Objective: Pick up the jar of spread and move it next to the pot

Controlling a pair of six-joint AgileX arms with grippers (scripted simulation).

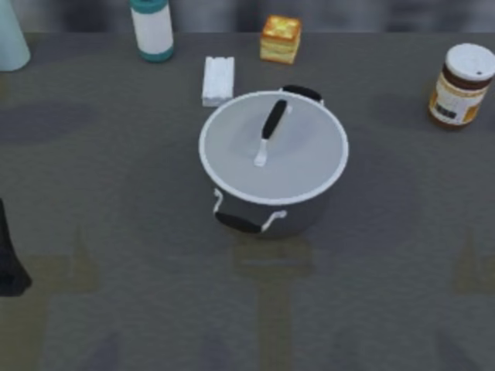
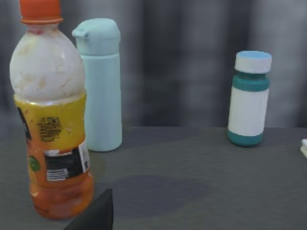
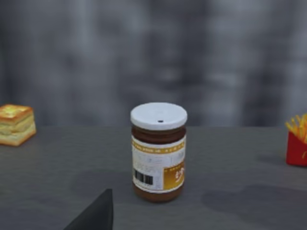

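The jar of spread (image 1: pixel 462 85) is a small dark-brown jar with a white lid and an orange and white label. It stands upright at the table's far right, well apart from the pot (image 1: pixel 272 158). The pot is large and grey, with a light-grey lid, a black lid handle and black side handles, and it sits mid-table. In the right wrist view the jar (image 3: pixel 159 152) stands free a short way ahead of my right gripper (image 3: pixel 96 215), untouched. The right arm does not show in the top view. My left arm (image 1: pixel 9 267) rests at the table's left edge.
Along the back stand a teal bottle with white label and cap (image 1: pixel 152 29), a pale-blue flask (image 1: pixel 11 39), a white block (image 1: pixel 218 79) and a sandwich piece (image 1: pixel 280 39). An orange juice bottle (image 2: pixel 50 120) is close to my left gripper (image 2: pixel 96 215). A red fries box (image 3: pixel 297 141) sits beyond the jar.
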